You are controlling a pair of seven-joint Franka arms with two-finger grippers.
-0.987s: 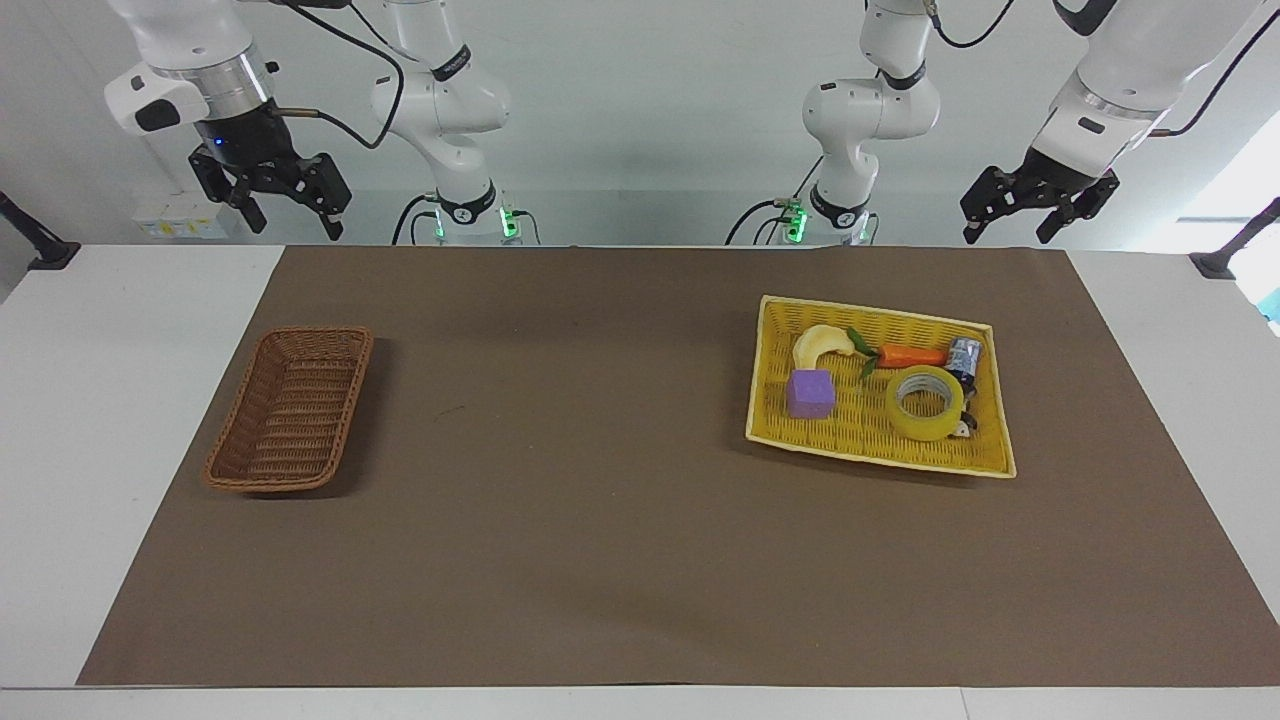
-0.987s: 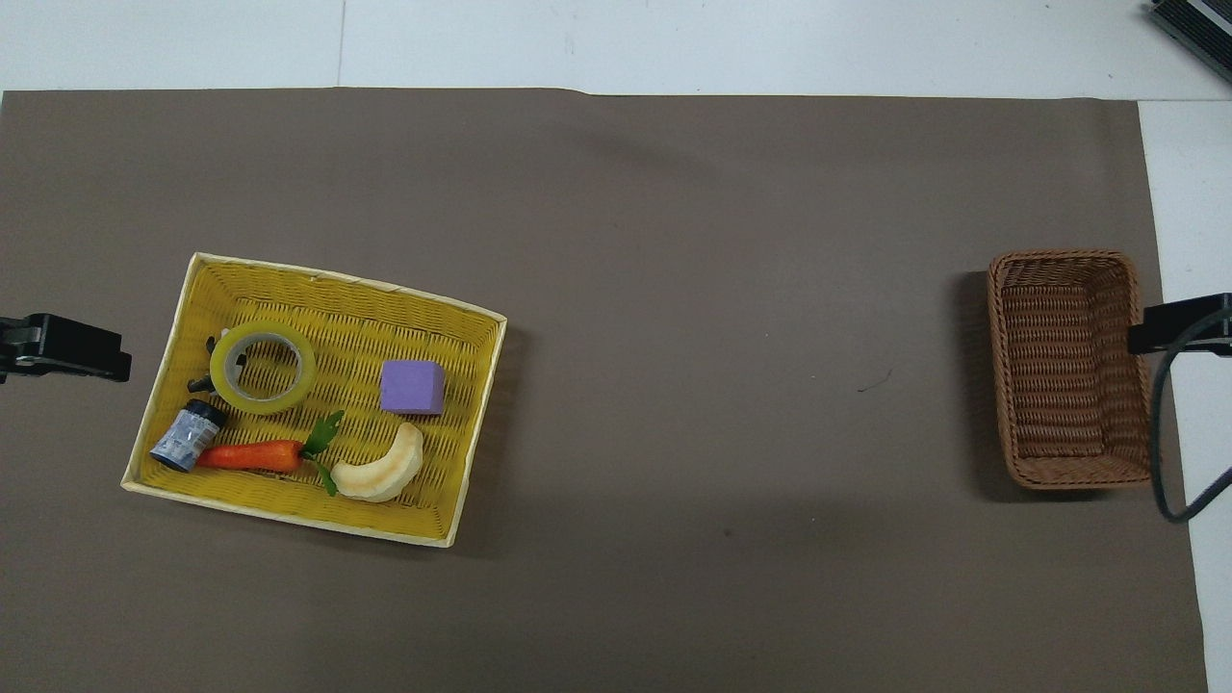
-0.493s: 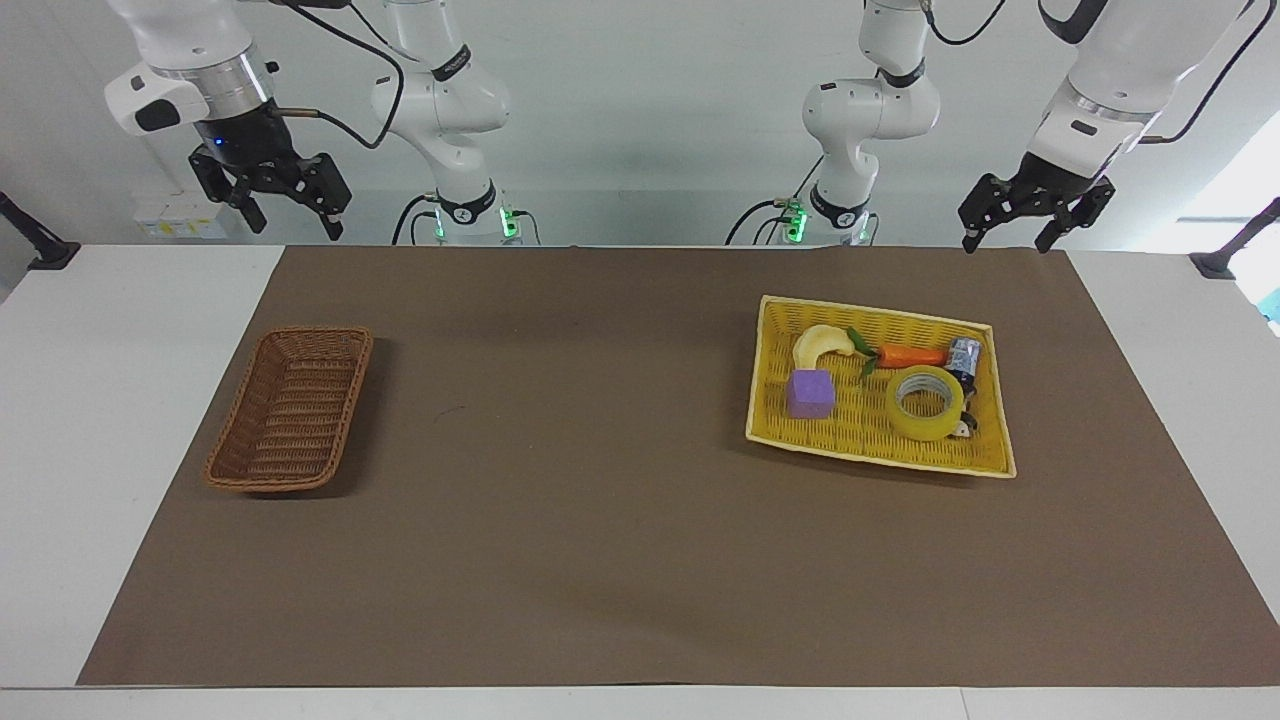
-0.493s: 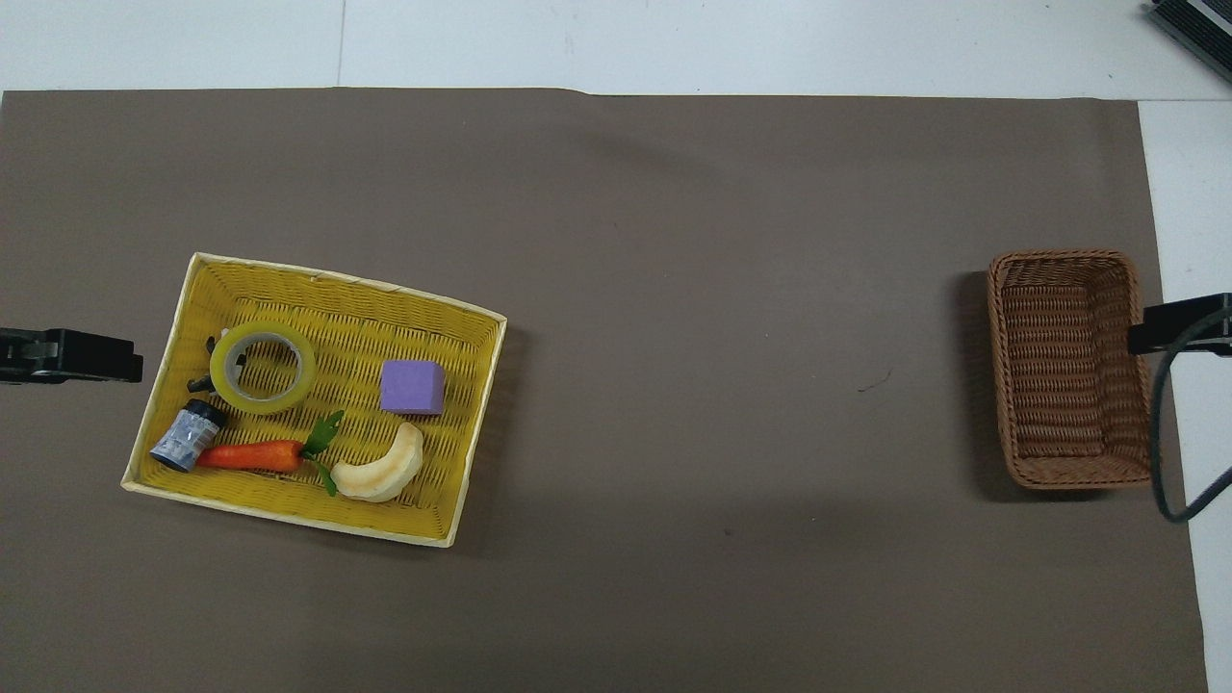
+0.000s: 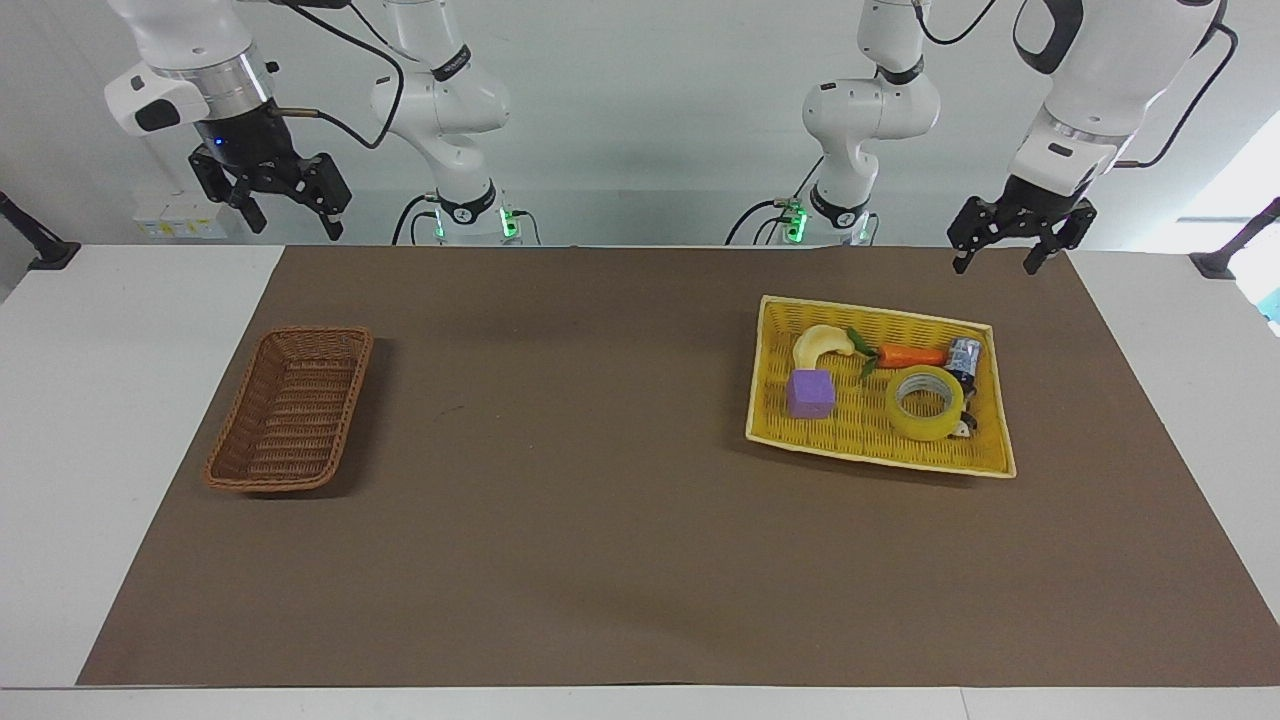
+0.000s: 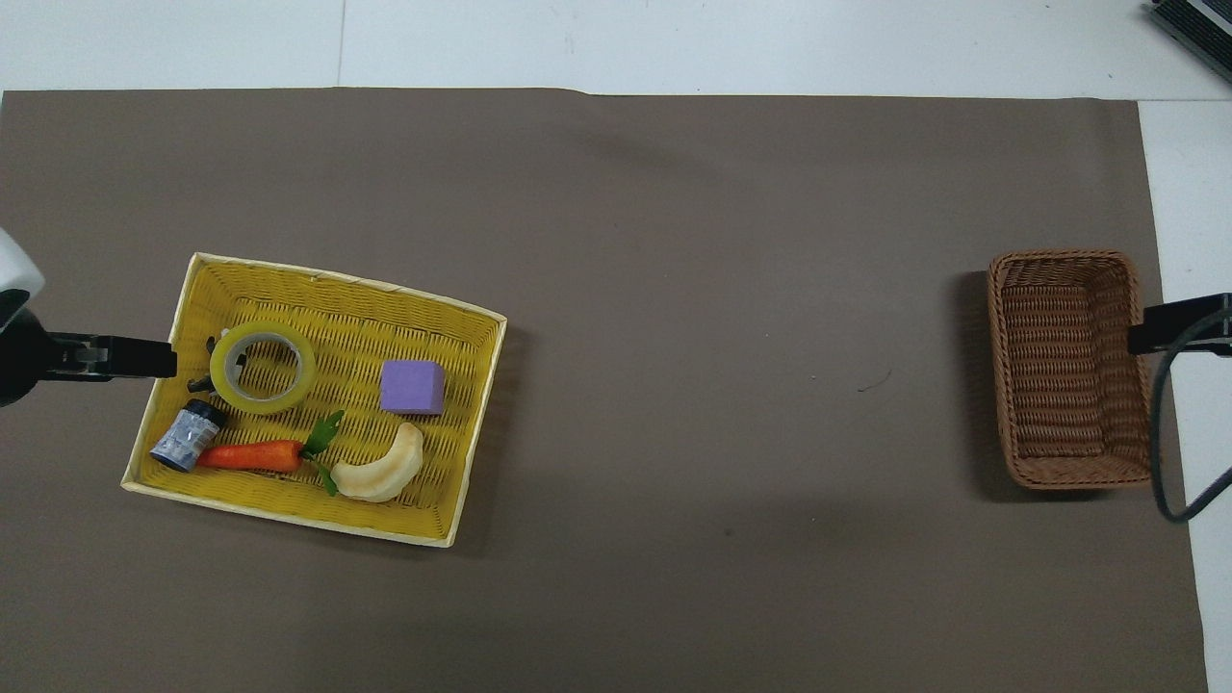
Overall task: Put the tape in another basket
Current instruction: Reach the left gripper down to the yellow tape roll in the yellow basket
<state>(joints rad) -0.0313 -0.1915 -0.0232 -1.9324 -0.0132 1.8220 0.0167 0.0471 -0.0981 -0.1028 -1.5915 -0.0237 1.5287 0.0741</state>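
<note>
The tape (image 5: 925, 426), a yellow translucent roll, lies flat in the yellow woven tray (image 5: 870, 440) toward the left arm's end of the table; it also shows in the overhead view (image 6: 226, 368). The dark-brown wicker basket (image 5: 290, 410) stands empty toward the right arm's end, also in the overhead view (image 6: 1068, 371). My left gripper (image 5: 993, 266) is open and raised in the air near the tray's rim, apart from the tape; its tip shows in the overhead view (image 6: 159, 358). My right gripper (image 5: 297, 228) is open and waits high beside the basket.
The tray (image 6: 385, 327) also holds a purple cube (image 5: 810, 393), a carrot (image 5: 912, 355), a pale banana-shaped piece (image 5: 820, 343) and a small can (image 5: 965, 355) beside the tape. A brown mat (image 5: 600, 500) covers the table.
My left gripper has moved down and toward the yellow tray, reaching its rim in the overhead view. The right arm, the tape and the basket have not moved.
</note>
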